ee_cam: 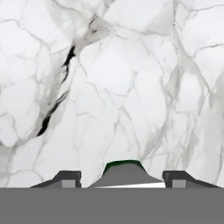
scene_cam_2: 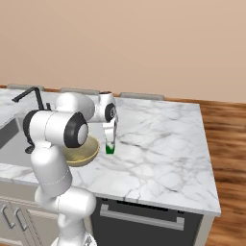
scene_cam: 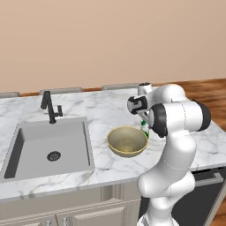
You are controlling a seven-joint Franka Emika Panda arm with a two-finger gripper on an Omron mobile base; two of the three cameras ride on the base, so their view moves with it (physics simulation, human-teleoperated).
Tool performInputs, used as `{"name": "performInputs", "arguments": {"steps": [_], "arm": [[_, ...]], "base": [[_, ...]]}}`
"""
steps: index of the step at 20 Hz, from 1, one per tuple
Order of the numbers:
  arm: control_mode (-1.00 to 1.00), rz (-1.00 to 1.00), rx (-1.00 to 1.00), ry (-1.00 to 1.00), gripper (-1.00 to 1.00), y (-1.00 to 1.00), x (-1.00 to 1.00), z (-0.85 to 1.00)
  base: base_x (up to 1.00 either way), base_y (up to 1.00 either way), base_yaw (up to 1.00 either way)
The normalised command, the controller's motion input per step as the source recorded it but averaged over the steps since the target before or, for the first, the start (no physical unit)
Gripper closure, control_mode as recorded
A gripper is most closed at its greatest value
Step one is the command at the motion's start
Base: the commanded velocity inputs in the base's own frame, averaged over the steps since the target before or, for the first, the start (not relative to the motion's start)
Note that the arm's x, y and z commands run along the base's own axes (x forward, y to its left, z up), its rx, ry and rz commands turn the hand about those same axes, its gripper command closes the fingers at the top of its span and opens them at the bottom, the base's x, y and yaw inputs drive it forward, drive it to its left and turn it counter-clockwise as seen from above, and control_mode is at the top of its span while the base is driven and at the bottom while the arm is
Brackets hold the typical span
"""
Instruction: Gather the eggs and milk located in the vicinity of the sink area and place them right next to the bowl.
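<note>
Standing upright on the marble counter [scene_cam_2: 158, 144] just right of the bowl [scene_cam: 127, 141], the milk [scene_cam_2: 110, 146] shows a green band low on its body but no writing I can read. My arm is folded, elbow toward the cameras, with the hand pointing straight down over the bottle — my gripper [scene_cam_2: 110, 132] is directly above it. In the hand view the bottle fills the space between my two finger tips [ee_cam: 65, 178] with its green band showing beyond them, so the jaws look closed on the bottle — milk held.
</note>
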Motion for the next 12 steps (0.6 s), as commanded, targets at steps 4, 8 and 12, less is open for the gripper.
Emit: {"name": "performInputs", "arguments": {"steps": [4, 8, 12], "arm": [[-1.0, 0.0, 0.0, 0.0, -1.0, 0.0, -0.01, 0.0], [-1.0, 0.0, 0.0, 0.0, -1.0, 0.0, 0.0, 0.0], [-1.0, 0.0, 0.0, 0.0, -1.0, 0.0, -0.03, 0.0]], "base": [[0.0, 0.0, 0.0], [0.0, 0.0, 0.0], [0.0, 0.0, 0.0]]}}
